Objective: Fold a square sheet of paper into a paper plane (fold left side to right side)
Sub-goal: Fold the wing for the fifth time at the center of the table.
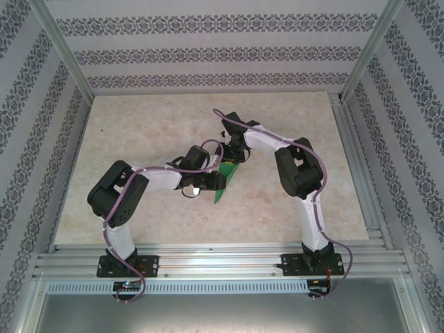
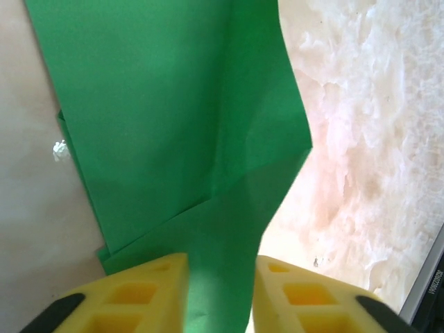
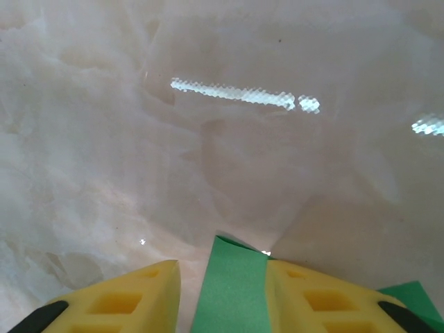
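One folded paper (image 2: 173, 104) | left gripper (image 2: 220, 284): jaws apart, paper between | right gripper (image 3: 222, 284): jaws apart, paper between

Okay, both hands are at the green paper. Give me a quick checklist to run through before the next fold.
1. Sheet of paper between the left hand's fingers: ok, green fills the gap.
2. Paper between the right hand's fingers: ok, a corner pokes through.
3. Paper pinned or gripped: cannot tell; both jaws stand apart around it.
4. Layer edges matched: not ok; in the left wrist view a sliver of the lower layer shows past the upper one along the left edge.
5. Hands clear of each other: cannot tell; in the top view they crowd together over the paper.
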### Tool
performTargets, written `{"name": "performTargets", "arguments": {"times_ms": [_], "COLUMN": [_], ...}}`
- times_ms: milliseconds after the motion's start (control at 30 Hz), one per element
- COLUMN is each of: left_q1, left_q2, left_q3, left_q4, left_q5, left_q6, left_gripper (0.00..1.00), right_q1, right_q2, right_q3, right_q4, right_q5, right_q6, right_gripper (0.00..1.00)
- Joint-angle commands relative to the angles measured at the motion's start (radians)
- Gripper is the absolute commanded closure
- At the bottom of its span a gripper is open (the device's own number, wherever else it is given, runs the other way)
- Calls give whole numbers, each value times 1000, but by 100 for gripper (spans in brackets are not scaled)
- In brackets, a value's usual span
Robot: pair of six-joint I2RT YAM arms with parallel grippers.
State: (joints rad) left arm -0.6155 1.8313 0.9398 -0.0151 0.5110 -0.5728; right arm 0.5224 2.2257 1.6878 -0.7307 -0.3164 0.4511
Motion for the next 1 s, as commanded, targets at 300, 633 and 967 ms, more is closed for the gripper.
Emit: {"name": "performTargets", "arguments": {"times_ms": [300,633,967], "left_q1": [6,-23,-222], "left_q2": [-58,-51,6], "left_q3": [-46,117,390], "left_q4": [147,-44,-515], "left_q5": [21,-59,-478], "left_q6": [10,84,249], "left_gripper": [75,44,36], "right_q1": [-143,-242,-363], "right_q2": [-340,-610,-827], "right_q3": [-121,-457,-719], "right_q4": [-3,53,78], "right_q5": [-9,71,92], "right_q6": [-3,-30,-41], "right_gripper": [54,52,46]}}
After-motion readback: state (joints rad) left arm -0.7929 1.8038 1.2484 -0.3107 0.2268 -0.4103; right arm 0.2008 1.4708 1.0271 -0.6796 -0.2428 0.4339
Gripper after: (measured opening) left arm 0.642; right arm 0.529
